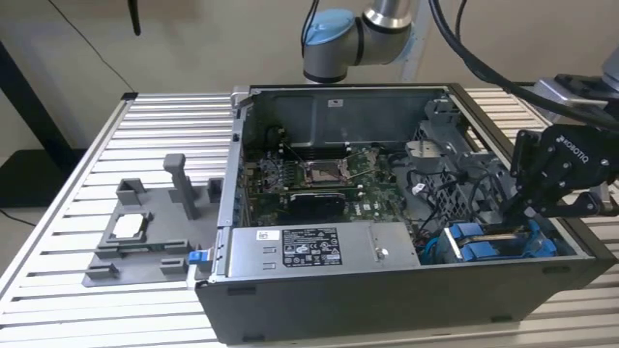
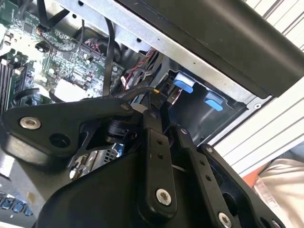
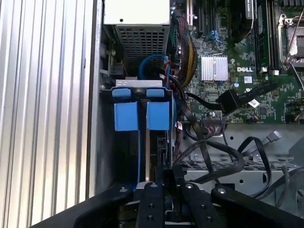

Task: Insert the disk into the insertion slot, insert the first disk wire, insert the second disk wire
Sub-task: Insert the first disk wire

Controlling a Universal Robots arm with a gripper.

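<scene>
hand (image 3: pixel 166 172) | pinched closed | tips at disk (image 3: pixel 157 142) edge in insertion slot (image 3: pixel 107 142)

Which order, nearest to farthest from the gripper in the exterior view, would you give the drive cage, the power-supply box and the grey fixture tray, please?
1. The drive cage: just below the gripper, at the exterior view's right.
2. The power-supply box: toward the exterior view's middle.
3. The grey fixture tray: far over at the exterior view's left.
</scene>
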